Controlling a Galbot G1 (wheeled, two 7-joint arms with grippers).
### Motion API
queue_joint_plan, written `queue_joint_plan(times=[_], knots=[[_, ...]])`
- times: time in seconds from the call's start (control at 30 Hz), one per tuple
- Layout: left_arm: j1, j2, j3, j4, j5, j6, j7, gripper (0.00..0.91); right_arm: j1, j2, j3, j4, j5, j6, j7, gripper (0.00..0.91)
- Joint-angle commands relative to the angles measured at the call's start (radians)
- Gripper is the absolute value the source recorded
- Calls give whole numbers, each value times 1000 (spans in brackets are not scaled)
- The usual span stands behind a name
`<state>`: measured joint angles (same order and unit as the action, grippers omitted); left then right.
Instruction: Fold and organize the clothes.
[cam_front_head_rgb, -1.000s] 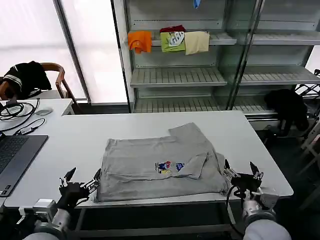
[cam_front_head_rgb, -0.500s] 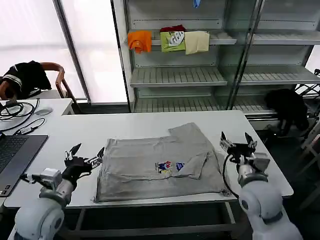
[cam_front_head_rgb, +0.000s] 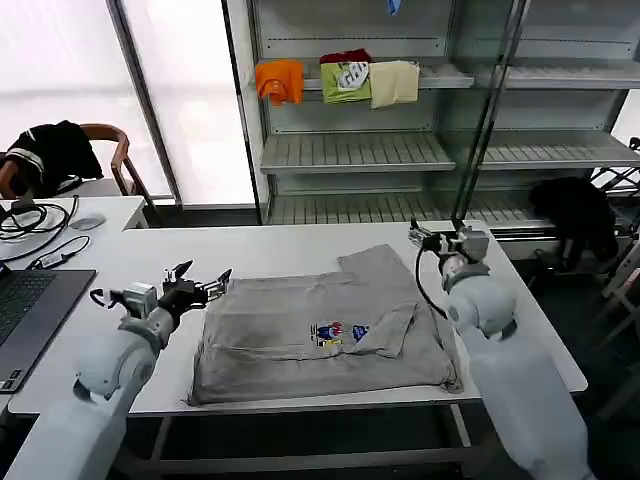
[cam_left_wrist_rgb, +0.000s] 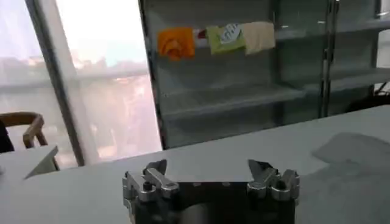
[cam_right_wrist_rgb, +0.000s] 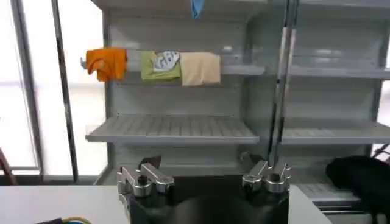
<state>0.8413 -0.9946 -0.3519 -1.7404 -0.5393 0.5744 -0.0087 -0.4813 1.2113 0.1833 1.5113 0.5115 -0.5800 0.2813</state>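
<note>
A: Count?
B: One grey cotton T-shirt (cam_front_head_rgb: 325, 335), soft, creased, lying partly folded mid-table (cam_front_head_rgb: 150, 270). My two grippers: left gripper (cam_front_head_rgb: 200, 287) at its left corner, right gripper (cam_front_head_rgb: 432, 240) past its far-right edge, both spread, empty.

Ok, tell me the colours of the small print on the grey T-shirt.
Blue, red and yellow on the T-shirt's small print; clearest in the head view.

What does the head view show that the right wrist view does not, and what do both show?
Head view alone: the grey T-shirt lying on the table, the left gripper open near its far left corner, and a laptop. Right wrist view alone: the right gripper seen close, jaws open and empty. Both: the shelf with orange, green and cream garments.
</note>
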Motion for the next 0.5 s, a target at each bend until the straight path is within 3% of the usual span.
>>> queue_joint_plan(times=[0.03,0.5], knots=[[-201,-17,107,271,-22,1,25,907,180,57,-88,-275,-21,0,-53,907],[-199,-58,141,347,36,-4,43,907,180,175,-19,-503,-149,2,-118,907]])
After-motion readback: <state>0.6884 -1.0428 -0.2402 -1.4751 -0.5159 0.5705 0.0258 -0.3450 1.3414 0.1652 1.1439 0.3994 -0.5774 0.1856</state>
